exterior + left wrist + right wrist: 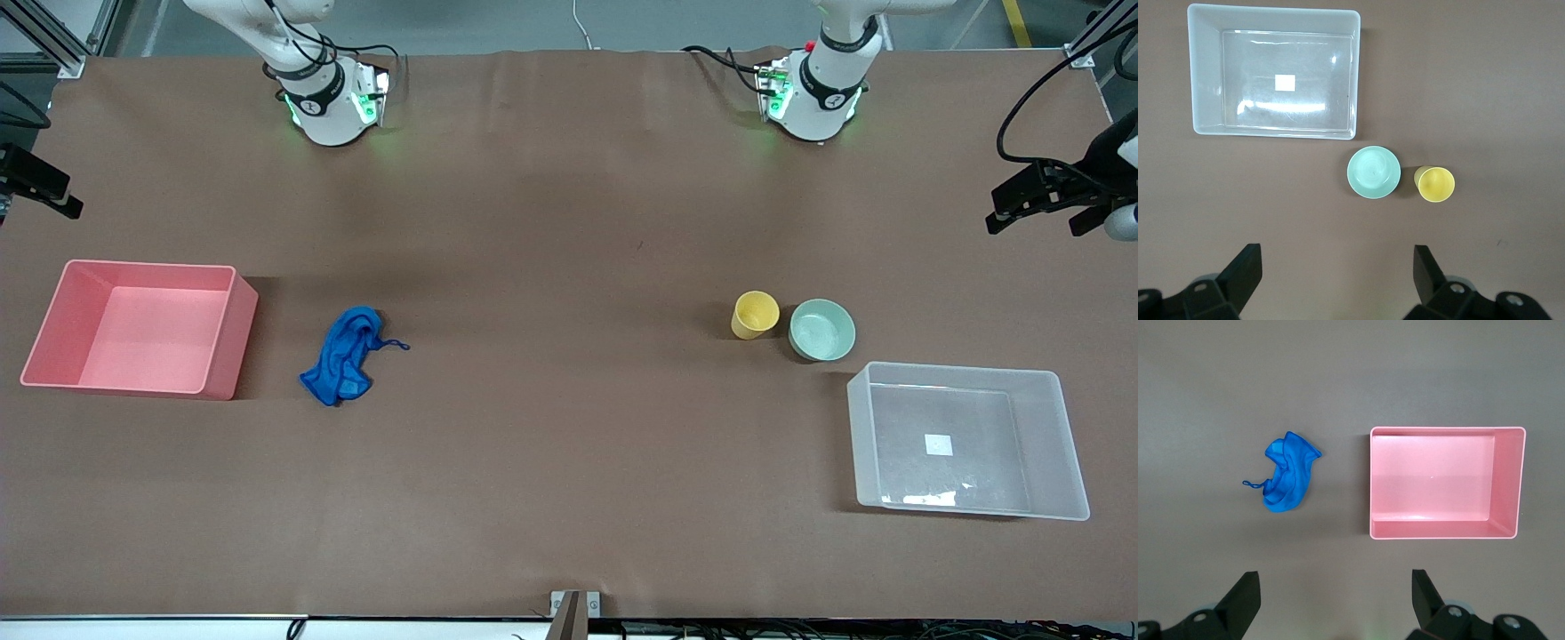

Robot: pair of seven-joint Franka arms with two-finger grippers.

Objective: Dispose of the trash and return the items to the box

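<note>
Right gripper (1331,600): hanging wide open, empty, above bare table; rag (1289,481) lying ahead, beside pink bin (1508,483).
Left gripper (1337,280): waiting, wide open; bowl (1373,173), cup (1435,184) ahead, box (1205,73) just past them.
Nearer arm: right for rag.

A pink bin (218,356) sits open-topped on the brown surface (551,222) at the right arm's end, its long sides running across the table. Nothing lies inside it; the right wrist view shows its bare pink floor (1431,477) and upright walls.
</note>
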